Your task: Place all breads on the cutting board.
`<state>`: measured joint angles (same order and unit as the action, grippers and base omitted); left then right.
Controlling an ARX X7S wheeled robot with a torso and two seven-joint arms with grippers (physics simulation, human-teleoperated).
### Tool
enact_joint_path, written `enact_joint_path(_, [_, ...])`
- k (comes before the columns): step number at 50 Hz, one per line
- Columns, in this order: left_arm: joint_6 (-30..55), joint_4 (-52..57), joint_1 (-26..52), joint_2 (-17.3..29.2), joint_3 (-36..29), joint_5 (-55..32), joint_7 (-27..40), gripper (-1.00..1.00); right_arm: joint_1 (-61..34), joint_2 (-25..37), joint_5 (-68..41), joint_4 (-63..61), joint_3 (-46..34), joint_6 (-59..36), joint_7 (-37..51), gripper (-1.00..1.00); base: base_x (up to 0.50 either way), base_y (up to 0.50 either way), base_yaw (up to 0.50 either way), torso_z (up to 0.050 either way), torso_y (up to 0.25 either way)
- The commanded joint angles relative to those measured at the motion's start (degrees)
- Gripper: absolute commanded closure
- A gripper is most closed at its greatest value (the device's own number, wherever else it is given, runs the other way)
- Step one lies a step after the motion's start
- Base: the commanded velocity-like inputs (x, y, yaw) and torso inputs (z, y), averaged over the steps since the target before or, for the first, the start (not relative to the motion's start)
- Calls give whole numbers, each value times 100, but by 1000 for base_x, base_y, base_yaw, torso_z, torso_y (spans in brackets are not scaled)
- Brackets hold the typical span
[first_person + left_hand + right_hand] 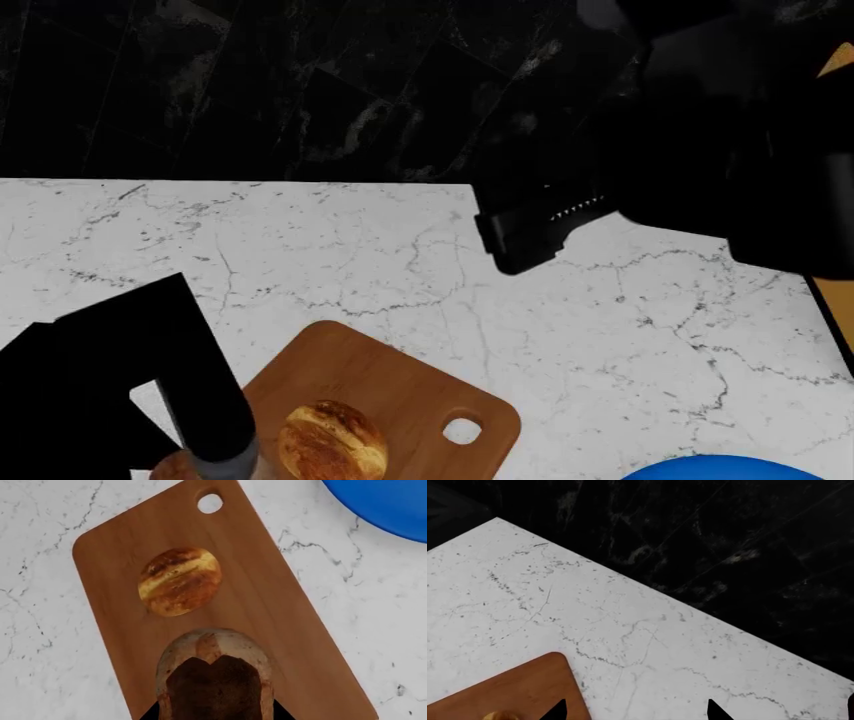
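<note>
On the wooden cutting board lies the glossy golden bread, below the board's hole. The darker brown bread fills the gap between my left gripper's black tips, over the board's near end; the tips press its two sides. The head view shows the board at the bottom, the golden bread on it, and the left arm over the board's left end. My right gripper hangs open and empty above the marble, beside a corner of the board.
A round blue plate lies off the board's hole end, also showing in the head view as the plate. The white marble counter ends at a dark wall behind. The right arm hovers high at the right.
</note>
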<state>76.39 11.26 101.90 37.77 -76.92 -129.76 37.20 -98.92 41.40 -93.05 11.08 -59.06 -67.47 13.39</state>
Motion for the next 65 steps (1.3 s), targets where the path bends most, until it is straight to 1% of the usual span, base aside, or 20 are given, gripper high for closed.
enact_joint_path(1, [-35, -258, -297, -129, 89, 504, -266, 100, 96, -7, 16, -26, -27, 65, -30, -100, 0, 0, 0, 0, 0])
enact_joint_path(5, [-70, -268, -338, -160, 98, 556, -302, 100, 94, 0, 8, -36, -33, 56, -27, -100, 0, 0, 0, 0, 0])
enact_joint_path(8, [-35, -312, -356, -191, 126, 788, -367, 100, 125, 3, 14, -39, -36, 83, -32, -100, 0, 0, 0, 0, 0])
enact_joint_path(11, [-78, -353, -367, -212, 120, 760, -375, 100, 163, 3, 11, -54, -36, 112, -32, -100, 0, 0, 0, 0, 0])
enact_joint_path(16, [-97, -422, -429, -270, 154, 1022, -478, 100, 189, 18, 10, -65, -35, 136, -46, -100, 0, 0, 0, 0, 0])
enact_joint_path(21, [-104, -316, -504, -281, 71, 933, -435, 100, 202, 14, -8, -75, -45, 130, -45, -100, 0, 0, 0, 0, 2])
enact_joint_path(22, [-92, -310, -501, -281, 51, 935, -422, -100, 202, 13, -9, -81, -49, 126, -40, -100, 0, 0, 0, 0, 0])
enact_joint_path(32, [-101, -166, -289, -248, 18, 618, -290, -100, 148, -41, -2, -37, -76, 92, -76, -100, 0, 0, 0, 0, 0])
enact_joint_path(40, [-120, -108, 65, -263, 69, 328, -188, -100, 145, -22, -3, -46, -79, 100, -60, -100, 0, 0, 0, 0, 0])
enact_joint_path(48, [-254, -35, 524, -152, 281, -3, -94, -100, 153, 20, -86, -103, -44, 110, 11, -100, 0, 0, 0, 2, 0])
enact_joint_path(53, [-443, 100, 583, -16, 393, -127, -18, -100, 39, 72, -117, -94, -7, 72, 77, -100, 0, 0, 0, 0, 0])
enact_joint_path(57, [-591, 106, 659, 109, 652, -88, -127, -100, 84, 146, -178, -151, 47, 132, 125, -100, 0, 0, 0, 0, 0])
enact_joint_path(62, [-761, 117, 748, 244, 812, -108, -96, -100, 93, 157, -182, -164, 72, 177, 118, -100, 0, 0, 0, 0, 0])
enact_joint_path(63, [-986, 160, 671, 332, 927, 60, -17, -100, 81, 184, -85, -273, 63, 206, 88, -100, 0, 0, 0, 0, 0])
enact_joint_path(65, [-1121, 319, 502, 435, 980, 341, 48, -100, 119, 232, 110, -380, 49, 330, 135, -100, 0, 0, 0, 0, 0])
